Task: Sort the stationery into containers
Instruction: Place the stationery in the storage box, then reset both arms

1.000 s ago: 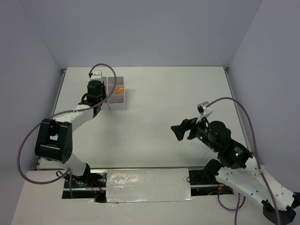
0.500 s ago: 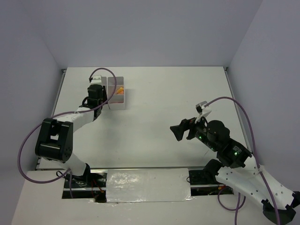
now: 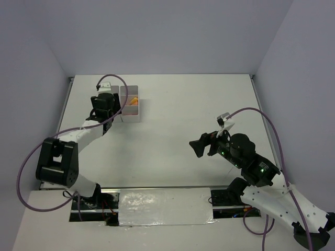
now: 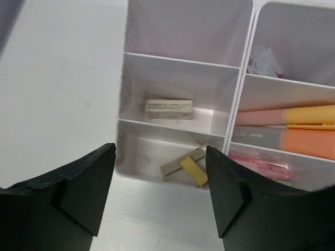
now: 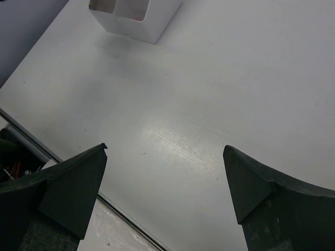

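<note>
The white organiser box [image 4: 236, 99] [image 3: 131, 114] stands at the far left of the table. In the left wrist view its near left compartment holds a grey block [image 4: 175, 164] and a yellow block [image 4: 194, 171]. A beige block [image 4: 168, 109] lies in the compartment behind them. The right column holds small clear plastic tubes [image 4: 261, 58], orange markers [image 4: 303, 133] [image 3: 134, 101] and pink markers [image 4: 259, 161]. My left gripper [image 4: 159, 154] [image 3: 103, 105] hovers open and empty over the box's near edge. My right gripper [image 5: 165, 151] [image 3: 202, 145] is open and empty above bare table at the right.
The far left compartment [image 4: 183, 31] of the box shows nothing inside. The box's corner [image 5: 135, 18] appears at the top of the right wrist view. A taped metal strip [image 3: 165, 206] runs between the arm bases at the near edge. Grey walls surround the table.
The left gripper's jaws have spread apart and the wrist has shifted slightly left beside the box. The right arm has barely moved.
</note>
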